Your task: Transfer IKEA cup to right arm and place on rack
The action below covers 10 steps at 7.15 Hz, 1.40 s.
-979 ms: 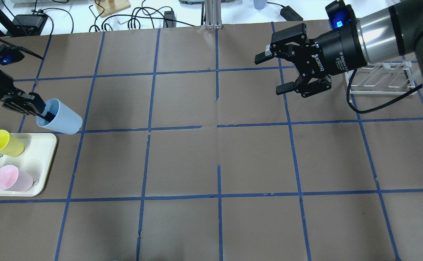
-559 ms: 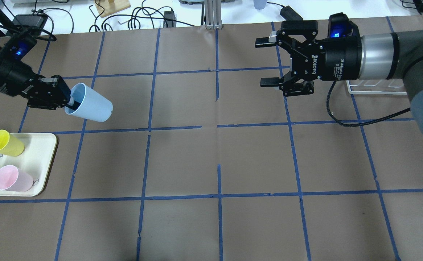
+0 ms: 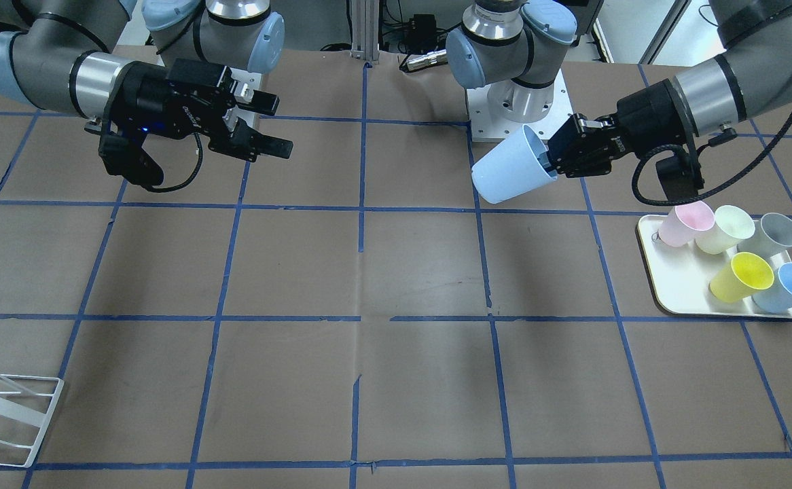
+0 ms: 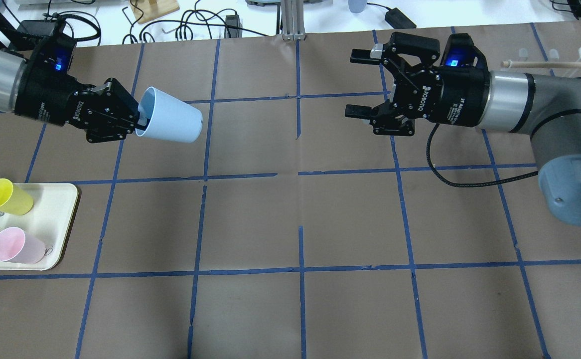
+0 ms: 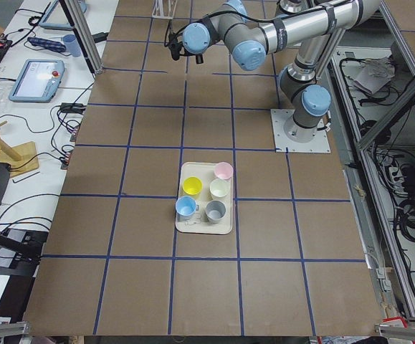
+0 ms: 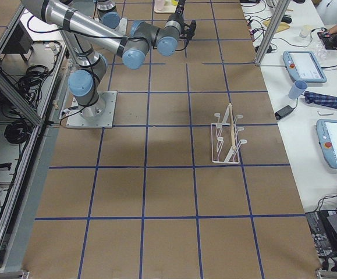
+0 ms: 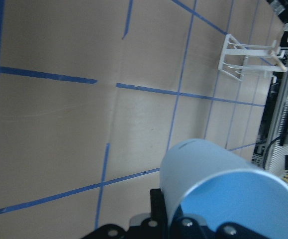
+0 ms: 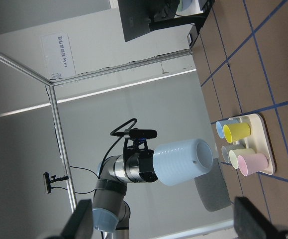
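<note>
The IKEA cup [image 4: 171, 122] is pale blue and lies sideways in the air, base pointing toward the table's middle. My left gripper [image 4: 132, 118] is shut on its rim, one finger inside the mouth. Both also show in the front view: the cup [image 3: 508, 173] and the left gripper [image 3: 555, 159]. My right gripper [image 4: 353, 83] is open and empty, jaws wide, facing the cup across a gap of about two grid squares. The right wrist view shows the cup [image 8: 181, 162] base-on. The white wire rack [image 6: 226, 136] stands on the table's right side, behind the right arm.
A cream tray [image 4: 66, 209] at the left front holds yellow [image 4: 4, 195], pink [image 4: 14, 245], green and a second blue cup [image 3: 790, 285], plus a grey one [image 3: 776, 234]. Cables and gear line the far edge. The rack's wooden peg [image 4: 544, 64] shows above the right arm.
My left gripper has carried the cup up and to the right, away from the tray toward the middle. My right gripper has shifted a little left and levelled out, still open.
</note>
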Each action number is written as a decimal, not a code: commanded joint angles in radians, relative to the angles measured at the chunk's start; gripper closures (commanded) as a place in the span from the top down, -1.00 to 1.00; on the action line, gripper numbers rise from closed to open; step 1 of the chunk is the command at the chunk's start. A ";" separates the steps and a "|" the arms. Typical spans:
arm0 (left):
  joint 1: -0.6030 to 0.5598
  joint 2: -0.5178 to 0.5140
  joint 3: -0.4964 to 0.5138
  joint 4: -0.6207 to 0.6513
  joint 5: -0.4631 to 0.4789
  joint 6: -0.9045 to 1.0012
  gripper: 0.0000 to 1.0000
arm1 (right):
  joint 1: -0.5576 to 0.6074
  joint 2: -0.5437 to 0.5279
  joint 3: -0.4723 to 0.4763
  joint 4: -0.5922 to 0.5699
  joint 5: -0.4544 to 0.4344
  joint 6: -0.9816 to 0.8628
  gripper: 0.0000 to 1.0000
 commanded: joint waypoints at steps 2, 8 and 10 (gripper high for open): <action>-0.004 0.052 -0.083 -0.050 -0.248 -0.001 -1.00 | 0.041 0.076 -0.003 -0.181 0.004 -0.031 1.00; -0.160 0.031 -0.155 -0.050 -0.538 -0.002 -1.00 | 0.095 0.104 -0.006 -0.209 0.065 0.069 1.00; -0.214 0.026 -0.163 -0.038 -0.541 -0.002 -1.00 | 0.102 0.103 -0.024 -0.209 0.065 0.130 1.00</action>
